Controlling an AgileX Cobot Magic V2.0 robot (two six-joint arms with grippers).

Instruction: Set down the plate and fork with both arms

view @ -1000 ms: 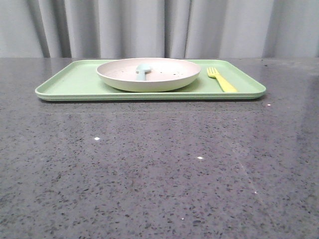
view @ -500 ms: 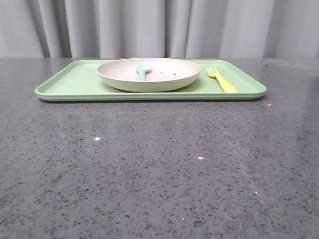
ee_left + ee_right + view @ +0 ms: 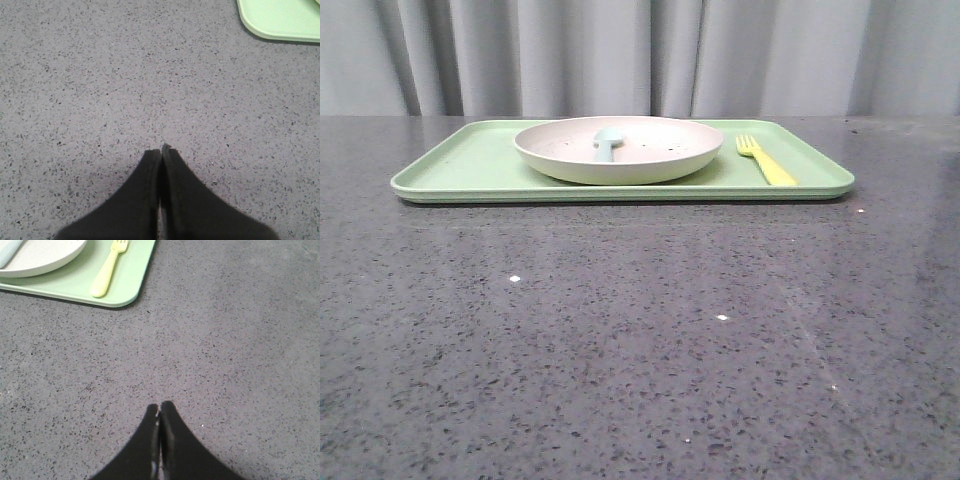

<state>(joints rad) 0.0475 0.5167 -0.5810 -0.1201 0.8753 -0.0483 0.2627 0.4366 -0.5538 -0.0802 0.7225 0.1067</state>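
The off-white speckled plate (image 3: pixel 618 148) sits on the pale green tray (image 3: pixel 460 170) at the far side of the table, with a pale blue utensil (image 3: pixel 607 143) lying in it. The yellow fork (image 3: pixel 765 160) lies on the tray right of the plate; both also show in the right wrist view, the fork (image 3: pixel 108 269) beside the plate (image 3: pixel 40 255). My left gripper (image 3: pixel 161 149) is shut and empty over bare table, away from the tray corner (image 3: pixel 280 20). My right gripper (image 3: pixel 159 406) is shut and empty over bare table, short of the tray. Neither arm shows in the front view.
The table is a dark grey speckled stone top (image 3: pixel 640 340). A grey curtain (image 3: pixel 640 55) hangs behind the table's far edge. The tray's near right corner (image 3: pixel 120 300) lies ahead of my right gripper.
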